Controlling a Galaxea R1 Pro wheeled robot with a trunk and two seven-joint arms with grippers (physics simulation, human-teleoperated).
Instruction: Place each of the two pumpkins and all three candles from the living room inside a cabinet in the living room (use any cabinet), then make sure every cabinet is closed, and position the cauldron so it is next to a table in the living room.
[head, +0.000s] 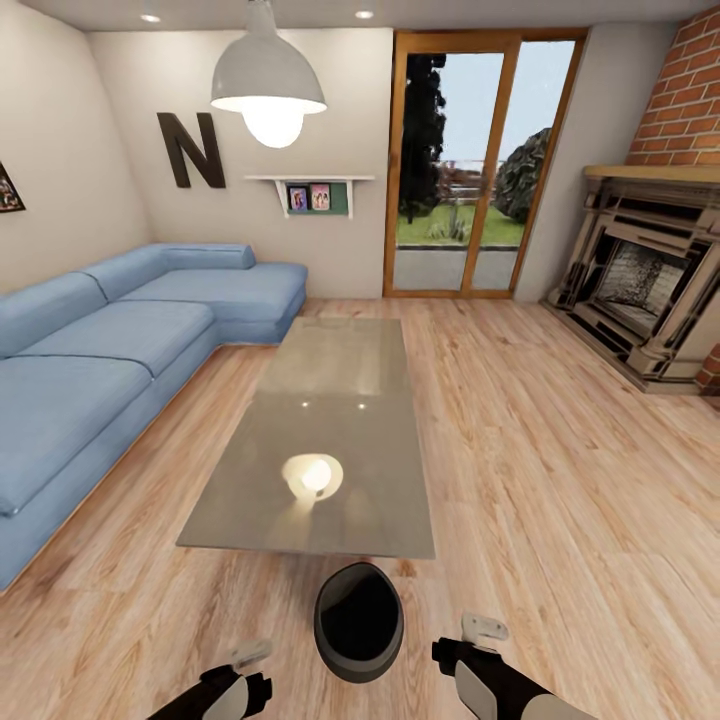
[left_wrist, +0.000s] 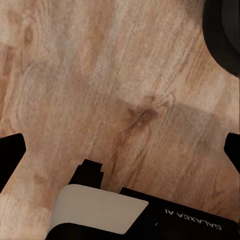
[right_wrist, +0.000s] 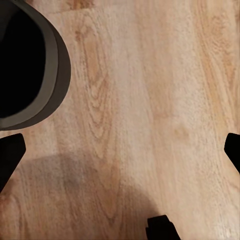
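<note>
Beside the table (head: 330, 420), the cauldron (head: 358, 620) sits on the floor (head: 560, 480).

The head camera looks forward and down from high up, over the glossy grey rectangular coffee table (head: 340, 420) toward the far wall. Both wrist cameras face almost straight down, close to the pale wooden plank floor (left_wrist: 100, 80). All three views share the dark round wide-mouthed cauldron (head: 358, 620), which sits on the floor just beside the table's near edge.
</note>
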